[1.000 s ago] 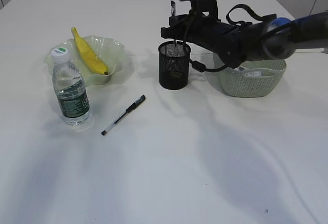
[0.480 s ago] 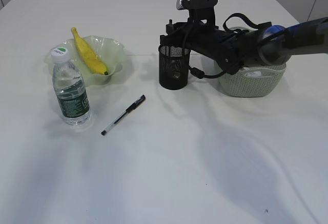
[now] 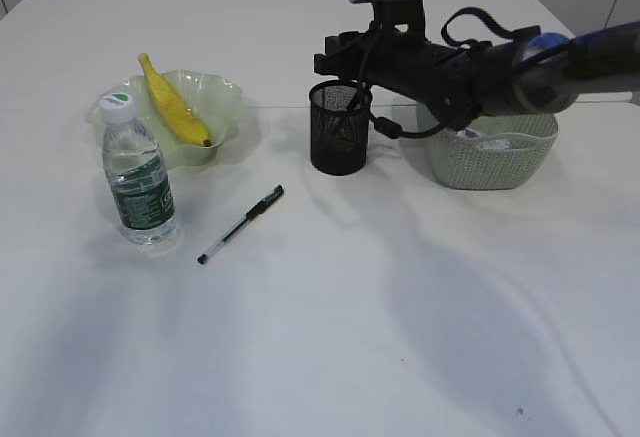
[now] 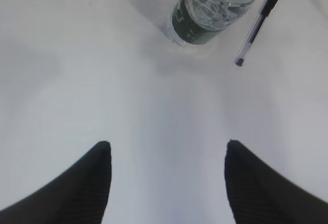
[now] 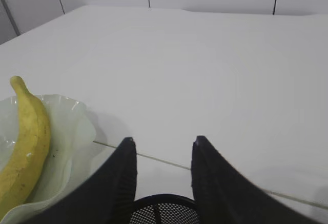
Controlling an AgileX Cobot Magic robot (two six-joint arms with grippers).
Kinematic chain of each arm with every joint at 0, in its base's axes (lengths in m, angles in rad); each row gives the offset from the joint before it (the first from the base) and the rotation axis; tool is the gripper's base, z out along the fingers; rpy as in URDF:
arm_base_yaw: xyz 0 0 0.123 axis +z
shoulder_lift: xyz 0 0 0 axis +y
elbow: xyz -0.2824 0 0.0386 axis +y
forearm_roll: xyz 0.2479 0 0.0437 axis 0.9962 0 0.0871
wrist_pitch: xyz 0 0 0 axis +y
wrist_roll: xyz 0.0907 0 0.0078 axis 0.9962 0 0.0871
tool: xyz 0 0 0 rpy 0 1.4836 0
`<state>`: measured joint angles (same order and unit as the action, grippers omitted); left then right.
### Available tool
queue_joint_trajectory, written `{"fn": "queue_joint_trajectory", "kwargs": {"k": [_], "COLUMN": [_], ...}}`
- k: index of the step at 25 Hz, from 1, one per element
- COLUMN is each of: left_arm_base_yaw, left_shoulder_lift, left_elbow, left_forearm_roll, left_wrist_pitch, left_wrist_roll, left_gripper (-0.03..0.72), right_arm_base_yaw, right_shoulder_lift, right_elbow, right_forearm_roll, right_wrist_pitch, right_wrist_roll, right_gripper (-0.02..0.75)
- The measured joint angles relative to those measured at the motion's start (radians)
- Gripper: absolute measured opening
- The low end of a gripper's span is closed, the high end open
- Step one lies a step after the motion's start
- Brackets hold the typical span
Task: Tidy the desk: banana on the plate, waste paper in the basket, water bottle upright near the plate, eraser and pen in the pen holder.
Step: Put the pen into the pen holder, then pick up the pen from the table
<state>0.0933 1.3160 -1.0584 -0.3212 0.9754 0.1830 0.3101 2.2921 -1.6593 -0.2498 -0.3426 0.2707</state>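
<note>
my right gripper has lifted back above the pen holder, fingers now parted and empty, so i judge the eraser went in, though i can't see it. the pen lies far off to its left; my left gripper hangs wide near it

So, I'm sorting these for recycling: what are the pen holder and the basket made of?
Pen holder: black metal mesh by the look, see-through fine grid, matte. Basket: probably moulded plastic, pale green, woven-look pierced sides.
</note>
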Motion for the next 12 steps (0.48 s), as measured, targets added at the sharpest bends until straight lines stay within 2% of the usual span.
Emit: {"fn": "queue_joint_trajectory", "kwargs": {"k": [4,12], "left_arm_base_yaw": [0.000,0.000], "left_shoulder_lift": [0.000,0.000], "left_elbow": [0.000,0.000], "left_forearm_roll": [0.000,0.000], "left_wrist_pitch": [0.000,0.002], "left_wrist_roll": [0.000,0.000], "left_gripper": [0.489,0.489], "right_arm_base_yaw": [0.000,0.000], "right_shoulder_lift": [-0.089,-0.280], "right_elbow": [0.000,0.000], "right_forearm_roll": [0.000,0.002], "right_wrist_pitch": [0.211,0.736], "right_wrist_roll": [0.026,0.030], "right_gripper": [0.272,0.272]}}
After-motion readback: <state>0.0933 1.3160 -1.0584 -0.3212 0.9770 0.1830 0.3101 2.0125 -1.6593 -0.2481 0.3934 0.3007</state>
